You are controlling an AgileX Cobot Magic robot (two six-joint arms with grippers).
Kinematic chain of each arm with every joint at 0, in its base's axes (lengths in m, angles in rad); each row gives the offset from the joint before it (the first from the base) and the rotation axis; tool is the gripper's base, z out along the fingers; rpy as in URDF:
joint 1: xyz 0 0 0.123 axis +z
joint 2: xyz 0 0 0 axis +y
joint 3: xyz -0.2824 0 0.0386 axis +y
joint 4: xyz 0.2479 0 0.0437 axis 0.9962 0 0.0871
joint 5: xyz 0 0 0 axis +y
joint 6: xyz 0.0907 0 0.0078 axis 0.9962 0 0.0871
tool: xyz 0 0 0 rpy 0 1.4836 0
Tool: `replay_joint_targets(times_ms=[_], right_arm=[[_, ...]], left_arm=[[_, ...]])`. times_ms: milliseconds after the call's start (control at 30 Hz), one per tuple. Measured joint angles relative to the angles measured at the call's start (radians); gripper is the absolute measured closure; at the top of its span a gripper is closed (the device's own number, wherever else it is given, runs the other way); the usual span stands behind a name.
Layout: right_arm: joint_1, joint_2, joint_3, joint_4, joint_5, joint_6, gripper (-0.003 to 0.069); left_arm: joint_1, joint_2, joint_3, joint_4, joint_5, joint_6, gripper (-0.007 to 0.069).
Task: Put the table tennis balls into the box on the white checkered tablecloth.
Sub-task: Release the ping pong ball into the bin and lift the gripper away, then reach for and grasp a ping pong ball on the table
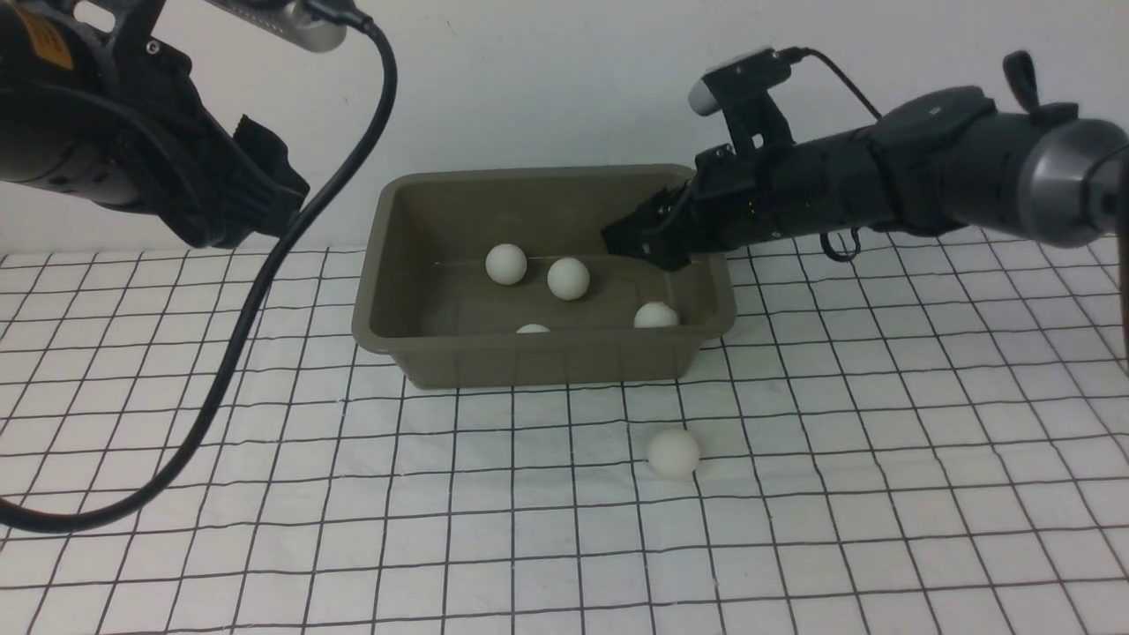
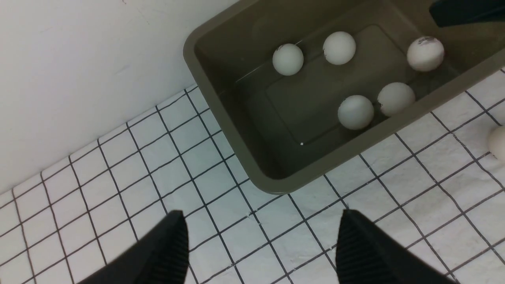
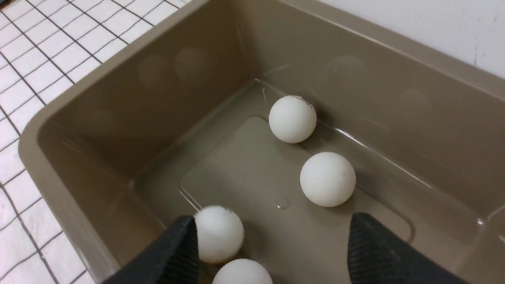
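Note:
The olive-brown box (image 1: 538,357) stands on the white checkered tablecloth (image 1: 441,529) at the back middle. Several table tennis balls lie inside it, among them one (image 1: 505,264) and another (image 1: 568,278). One ball (image 1: 674,452) lies on the cloth in front of the box. My right gripper (image 1: 635,238) hovers over the box's right side, open and empty (image 3: 272,225), with balls (image 3: 327,179) below it. My left gripper (image 1: 282,190) is raised at the far left, open and empty (image 2: 260,221), above the cloth beside the box (image 2: 221,106).
A white wall runs right behind the box. A thick black cable (image 1: 265,291) hangs from the left arm and loops down over the left cloth. The loose ball also shows at the edge of the left wrist view (image 2: 498,142).

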Motion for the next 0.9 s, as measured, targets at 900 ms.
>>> replay_joint_targets(times_ms=[900], right_arm=[[-0.134, -0.595, 0.386, -0.63, 0.401, 0.561, 0.0198]], left_arm=[[0.0, 0.0, 0.0, -0.026, 0.0, 0.0, 0.0174]])
